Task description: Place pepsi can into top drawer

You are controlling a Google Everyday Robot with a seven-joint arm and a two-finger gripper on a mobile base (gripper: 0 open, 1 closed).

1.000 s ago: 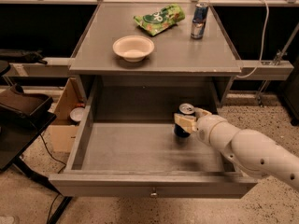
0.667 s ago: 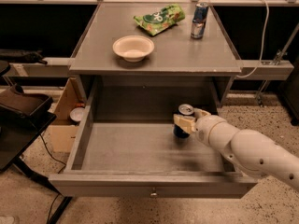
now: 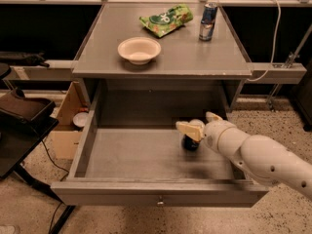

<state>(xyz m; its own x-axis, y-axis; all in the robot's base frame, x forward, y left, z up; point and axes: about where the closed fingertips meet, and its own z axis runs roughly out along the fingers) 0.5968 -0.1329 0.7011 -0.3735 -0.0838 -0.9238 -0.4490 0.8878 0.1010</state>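
Note:
The pepsi can (image 3: pixel 190 142), dark blue with a silver top, stands on the floor of the open top drawer (image 3: pixel 131 155), right of its middle. My gripper (image 3: pixel 200 123) reaches in from the right on a white arm. Its tan fingers (image 3: pixel 188 129) straddle the can's upper part and are spread a little apart from it, so the gripper is open. The can's top is partly hidden behind the front finger. The drawer's small knob (image 3: pixel 157 201) shows at the centre of its front.
On the cabinet top (image 3: pixel 204 57) stand a white bowl (image 3: pixel 139 49), a green chip bag (image 3: pixel 165 19) and a taller, slimmer blue-and-silver can (image 3: pixel 208 21). A cardboard box (image 3: pixel 66 126) sits on the floor at left, beside a black chair (image 3: pixel 22 116).
The can has dropped slightly lower in the drawer. The front finger has shifted left, away from the can. The arm has barely moved.

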